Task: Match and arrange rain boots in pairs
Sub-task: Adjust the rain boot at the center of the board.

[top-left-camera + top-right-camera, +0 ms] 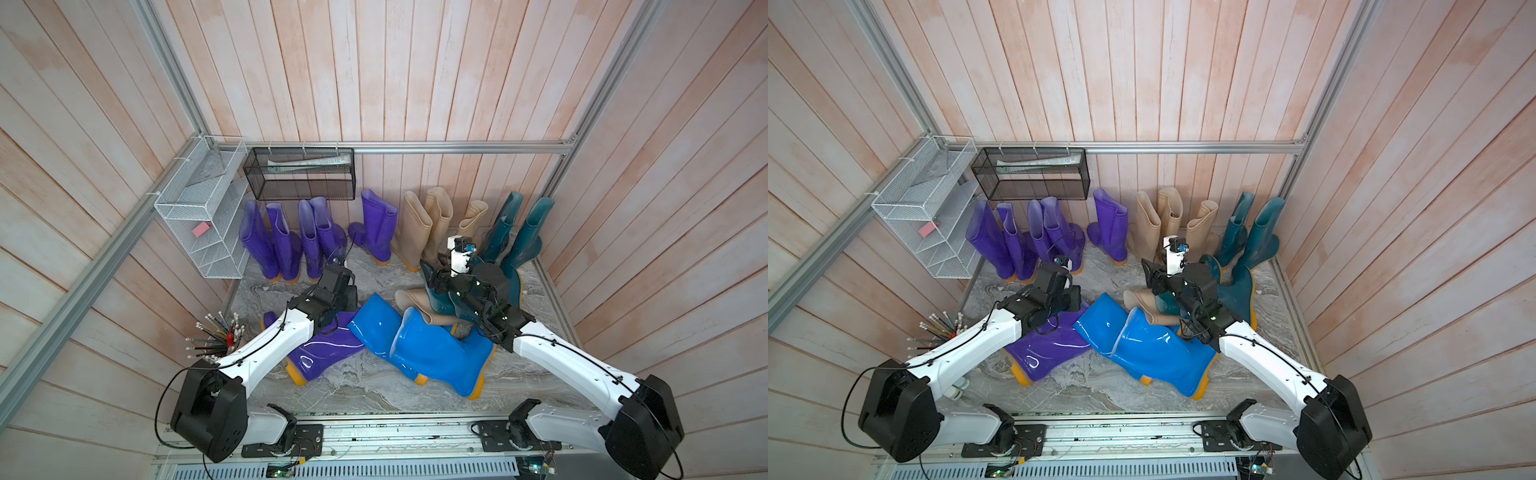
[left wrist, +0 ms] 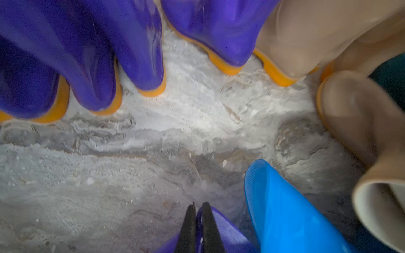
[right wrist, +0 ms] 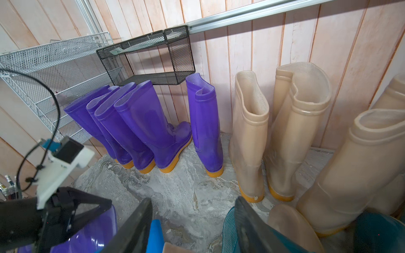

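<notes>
**Left gripper** (image 2: 199,206): clenched on the cuff of the fallen purple boot (image 1: 322,353). In the left wrist view a thin fold of purple rubber is pinched between my black fingers (image 2: 189,230). The boot lies on its side on the counter (image 1: 365,386), orange sole toward my base, cuff under my left wrist.

**Right gripper** (image 3: 194,199): released, jaws well apart, bare counter showing between them, nothing grasped. One finger (image 3: 247,219) lies over the cuff of a toppled dark teal boot (image 3: 226,232). Contact or not, I cannot tell.

**Beside the fallen purple boot:** two bright blue boots (image 1: 436,357) on their sides, one overlapping the other, the nearer one lying against the purple shaft. Beyond them is a fallen beige boot (image 1: 415,301), partly under my right arm.

**Back wall, standing, left to right in both top views:**
- four purple boots (image 1: 286,245), packed close
- a fifth purple boot (image 1: 378,224), a little apart
- three beige boots (image 1: 419,228)
- two dark teal boots (image 1: 528,232)

**Surroundings:** a black mesh basket (image 1: 299,174) hangs above the purple row, and a white mesh shelf (image 1: 187,203) is on the side wall. A cup of pencils (image 1: 220,332) stands near my left forearm.
</notes>
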Robot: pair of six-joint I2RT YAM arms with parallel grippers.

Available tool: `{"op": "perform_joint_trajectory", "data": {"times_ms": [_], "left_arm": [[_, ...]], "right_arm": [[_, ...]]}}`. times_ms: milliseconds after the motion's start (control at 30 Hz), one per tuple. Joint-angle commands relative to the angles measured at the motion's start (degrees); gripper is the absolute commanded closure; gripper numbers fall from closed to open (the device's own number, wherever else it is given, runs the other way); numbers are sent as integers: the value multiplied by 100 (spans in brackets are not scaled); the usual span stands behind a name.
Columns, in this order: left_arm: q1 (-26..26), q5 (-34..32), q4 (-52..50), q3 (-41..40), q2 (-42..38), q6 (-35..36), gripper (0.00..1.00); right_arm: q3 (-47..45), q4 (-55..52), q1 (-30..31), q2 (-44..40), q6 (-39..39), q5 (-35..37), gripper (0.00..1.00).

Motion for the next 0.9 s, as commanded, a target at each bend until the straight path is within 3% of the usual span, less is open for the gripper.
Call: {"op": "perform_joint_trajectory", "data": {"times_ms": [0,167,267,467,567,867], "left_arm": [[6,91,24,439,-318,344,100],[20,406,8,596,-556,458,100],[13,913,169,568,-736,480,100],[30,1932,283,714,-1111,577,100],[138,2377,253,835,-1294,679,100],[1386,4808,632,679,-1783,114,100]], "right_arm": [[43,139,156,-73,31,-145,39],[166,185,410,-44,-121,-386,39],[266,219,556,-2,-227,-605,39],[384,498,640,117,-122,-1715,35],[457,445,768,158,-327,-1765,35],[471,503,787,83,-242,-1901,33]]}}
